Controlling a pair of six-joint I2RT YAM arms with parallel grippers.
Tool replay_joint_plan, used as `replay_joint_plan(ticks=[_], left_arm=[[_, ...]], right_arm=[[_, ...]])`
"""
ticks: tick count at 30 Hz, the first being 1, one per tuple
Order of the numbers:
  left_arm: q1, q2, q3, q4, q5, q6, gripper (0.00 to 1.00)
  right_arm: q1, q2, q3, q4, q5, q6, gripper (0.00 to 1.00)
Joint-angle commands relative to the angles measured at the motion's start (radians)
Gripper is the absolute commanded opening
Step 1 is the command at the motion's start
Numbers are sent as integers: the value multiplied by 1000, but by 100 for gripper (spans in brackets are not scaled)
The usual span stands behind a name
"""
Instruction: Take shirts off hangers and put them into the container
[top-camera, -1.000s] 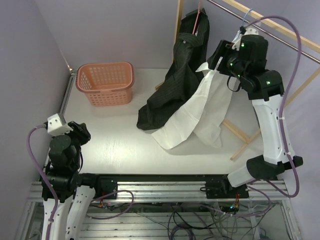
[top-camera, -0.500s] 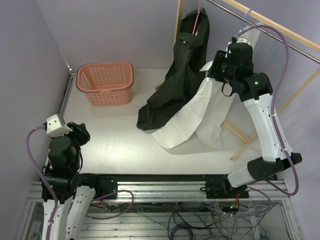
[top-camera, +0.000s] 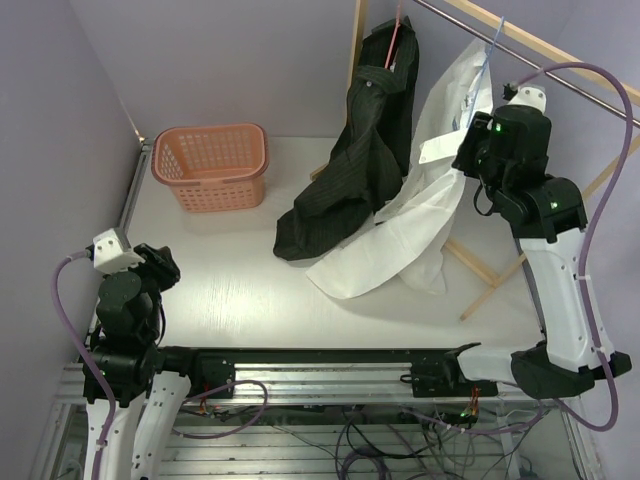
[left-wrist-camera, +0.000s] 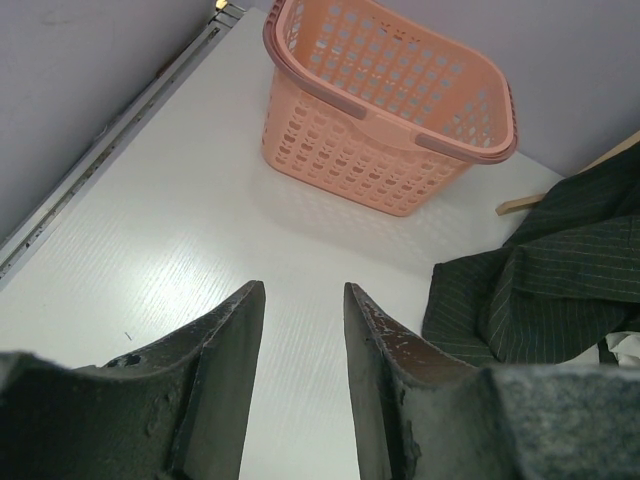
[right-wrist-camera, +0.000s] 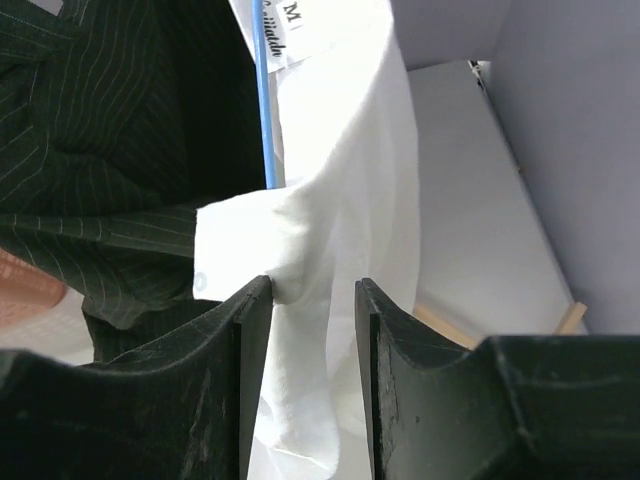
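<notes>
Up at the rack (top-camera: 570, 62), our right gripper (right-wrist-camera: 312, 290) straddles a fold of the white shirt (right-wrist-camera: 340, 150) beside its blue hanger (right-wrist-camera: 266, 110); we cannot tell if it pinches. A weak bite may slip.

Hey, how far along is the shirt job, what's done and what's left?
Done: nothing yet; the basket holds no shirt. In hand: the right fingers straddle a fold of the white shirt, which hangs on the blue hanger; the left fingers are open, empty. Left: free both it and the dark shirt on the pink hanger, then basket them.
</notes>
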Motion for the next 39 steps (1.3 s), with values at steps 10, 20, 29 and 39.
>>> replay_joint_plan(ticks=[10,20,29,39], left_arm=[[-5,3,-5,-4,-28,-14,48],[-5,-3,-5,-6,-36,-17,49],[-5,-8,-6,-4,-34,-15,49],[-5,-10,-5,-13,-48,-22,49]], right_arm=[[-12,3,-27,86,-136,-70,49],[-18,54,-38,28,-87,-34,48],[-31,-3,-104,82,-166,-24,43],[-31,41,-103,78,-230,-4,45]])
